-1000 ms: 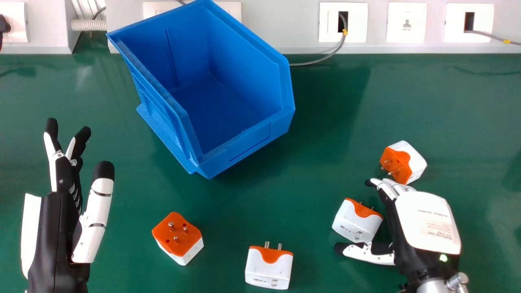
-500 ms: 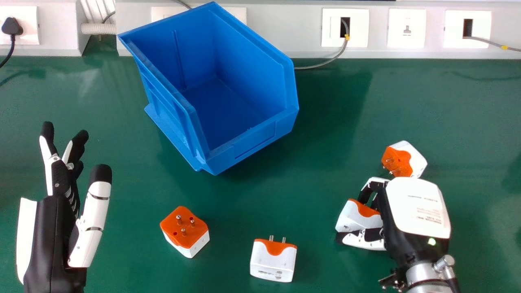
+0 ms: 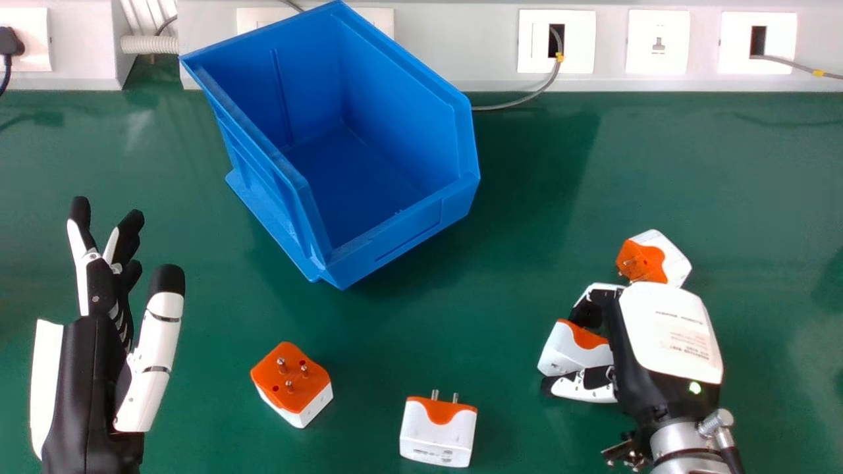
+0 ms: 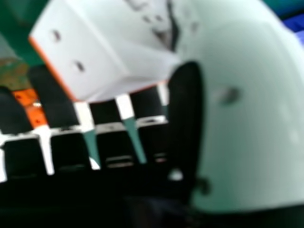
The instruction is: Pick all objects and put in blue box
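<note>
Head view: the right hand (image 3: pixel 668 329) curls round a white-and-orange adapter (image 3: pixel 571 349), lower right; three others (image 3: pixel 299 397) (image 3: pixel 438 436) (image 3: pixel 674 264) await boxing on the table (image 3: pixel 507 289), none visible inside the blue box (image 3: pixel 402 237), upper left. The left hand (image 3: pixel 85 388) is open. Right hand view: adapter in its grasp.

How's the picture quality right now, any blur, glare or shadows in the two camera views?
Head view: mostly crisp and evenly lit, with a soft shadow right of the blue box and faint pale glare on the green table toward its far left. Right hand view: blurred throughout, the thumb looming large and pale, the white adapter soft-edged, the bottom edge nearly black.
</note>
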Robot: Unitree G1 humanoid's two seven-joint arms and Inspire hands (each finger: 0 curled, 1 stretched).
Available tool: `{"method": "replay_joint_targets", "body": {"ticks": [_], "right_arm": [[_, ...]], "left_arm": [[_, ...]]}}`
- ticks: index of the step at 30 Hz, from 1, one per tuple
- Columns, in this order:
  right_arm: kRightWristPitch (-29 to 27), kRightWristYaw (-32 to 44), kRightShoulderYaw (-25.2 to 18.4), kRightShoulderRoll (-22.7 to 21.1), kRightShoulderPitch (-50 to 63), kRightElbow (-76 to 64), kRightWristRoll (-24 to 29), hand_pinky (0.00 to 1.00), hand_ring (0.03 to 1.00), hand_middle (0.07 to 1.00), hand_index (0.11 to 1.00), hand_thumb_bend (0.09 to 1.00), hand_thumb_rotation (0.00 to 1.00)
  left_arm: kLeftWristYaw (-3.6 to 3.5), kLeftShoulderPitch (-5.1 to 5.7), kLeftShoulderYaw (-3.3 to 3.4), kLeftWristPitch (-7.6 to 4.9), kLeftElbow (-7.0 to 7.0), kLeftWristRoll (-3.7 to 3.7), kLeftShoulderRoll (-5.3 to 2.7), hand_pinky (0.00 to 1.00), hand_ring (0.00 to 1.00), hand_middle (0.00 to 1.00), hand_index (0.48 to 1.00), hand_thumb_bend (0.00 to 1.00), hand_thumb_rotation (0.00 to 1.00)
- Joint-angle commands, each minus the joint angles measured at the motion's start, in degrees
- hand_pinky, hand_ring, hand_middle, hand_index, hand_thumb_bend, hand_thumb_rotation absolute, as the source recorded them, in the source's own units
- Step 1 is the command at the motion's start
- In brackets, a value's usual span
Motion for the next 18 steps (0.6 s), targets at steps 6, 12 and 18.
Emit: {"method": "replay_joint_targets", "body": {"ticks": [6,12,18], "right_arm": [[1.78,4.56,-2.79,-3.1,4.02,-17.52,-1.84,0.06,0.099,0.156,0.469,0.491,0.15],[-1.1,7.34,-2.97,-3.15,0.99,-27.59,-2.36,0.05,0.083,0.133,0.469,0.49,0.15],[-4.76,10.65,-2.2,-0.6,-6.82,-28.39,-1.71,0.06,0.093,0.148,0.469,0.491,0.15]], "left_arm": [[0.03,0.54,-0.16,-0.74,-1.42,0.07,-0.02,0.97,0.97,0.96,0.948,0.43,0.8],[0.32,0.59,-0.56,-0.5,-1.49,0.32,-0.4,0.99,0.98,0.97,0.953,0.41,0.79],[0.36,0.43,-0.57,-0.2,-1.39,0.55,-0.15,0.99,0.98,0.97,0.953,0.44,0.82]]}}
